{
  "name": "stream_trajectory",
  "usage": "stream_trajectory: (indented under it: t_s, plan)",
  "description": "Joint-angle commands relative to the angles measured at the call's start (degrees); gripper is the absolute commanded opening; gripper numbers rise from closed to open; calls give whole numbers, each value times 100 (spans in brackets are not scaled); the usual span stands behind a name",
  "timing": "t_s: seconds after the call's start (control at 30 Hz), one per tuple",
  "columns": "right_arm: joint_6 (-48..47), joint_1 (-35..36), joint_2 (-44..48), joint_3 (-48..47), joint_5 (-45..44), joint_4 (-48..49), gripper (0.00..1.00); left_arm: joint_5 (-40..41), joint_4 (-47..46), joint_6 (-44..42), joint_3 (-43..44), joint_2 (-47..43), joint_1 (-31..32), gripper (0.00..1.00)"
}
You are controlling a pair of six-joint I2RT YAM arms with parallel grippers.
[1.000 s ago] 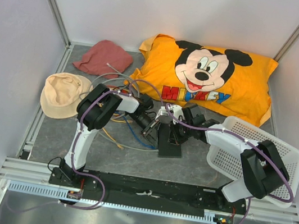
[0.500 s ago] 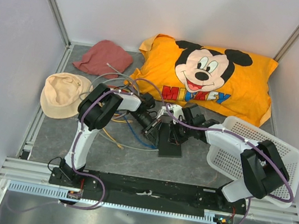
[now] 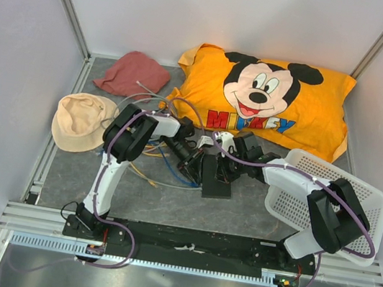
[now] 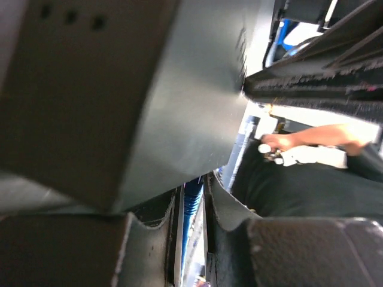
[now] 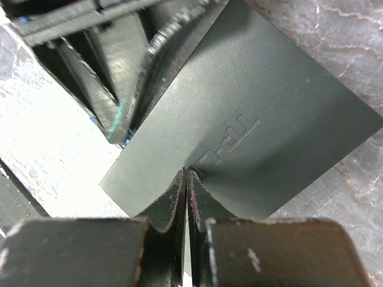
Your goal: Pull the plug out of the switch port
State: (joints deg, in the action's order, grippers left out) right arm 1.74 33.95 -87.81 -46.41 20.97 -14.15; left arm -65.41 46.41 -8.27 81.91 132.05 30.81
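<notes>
While right jaws pin the switch, left jaws straddle cable

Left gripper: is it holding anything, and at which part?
The left gripper pinches the blue cable between its fingertips, close to the switch; the cable's end is hidden.

The switch lies before the pillow, basket right, hat left.

White links, black joints, looping purple cables, dark grey left tool, matching right tool
</notes>
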Motion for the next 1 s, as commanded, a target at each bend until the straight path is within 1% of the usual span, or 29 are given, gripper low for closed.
stream_trajectory:
  t_s: [0.0,0.03,0.07,0.17,0.23,0.37,0.47,0.5,0.6,0.67,0.77,0.83,0.87,0.97]
  plan:
    - [-104,-12,-87,150,-286,-211,8,1180,-492,-421,-306,-3,-557,2]
    - [-95,-12,-87,150,-304,-202,7,1040,-571,-421,-472,-73,-654,2]
    - [-95,-12,-87,141,-313,-211,7,699,-650,-421,-544,-178,-829,2]
    - [-95,-12,-148,89,-427,-246,6,355,-739,-316,-624,-127,-1102,2]
    - [-130,-47,-192,36,-471,-290,6,161,-713,-447,-641,-135,-1130,2]
    - [-297,-38,-359,-61,-427,-386,6,116,-713,-693,-729,-363,-1042,2]
    - [-332,-38,-421,-78,-401,-395,6,133,-687,-825,-747,-715,-1033,2]
    - [-332,-38,-421,-78,-401,-387,6,151,-660,-860,-720,-959,-1033,2]
    - [-341,-38,-456,-61,-401,-343,6,466,-502,-878,-422,-1286,-1042,2]
    - [-358,-38,-483,-61,-322,-343,9,1061,-554,-834,-167,-1637,-1033,2]
    - [-385,-38,-456,-43,-278,-325,11,1486,-581,-887,105,-2077,-1050,2]
    - [-376,-38,-413,-8,-295,-290,11,1513,-537,-852,350,-2262,-1068,2]
    - [-367,-38,-351,35,-295,-255,12,1670,-528,-808,439,-2384,-1103,2]
    - [-367,-38,-263,80,-295,-211,12,1777,-107,-991,913,-2333,-1270,2]
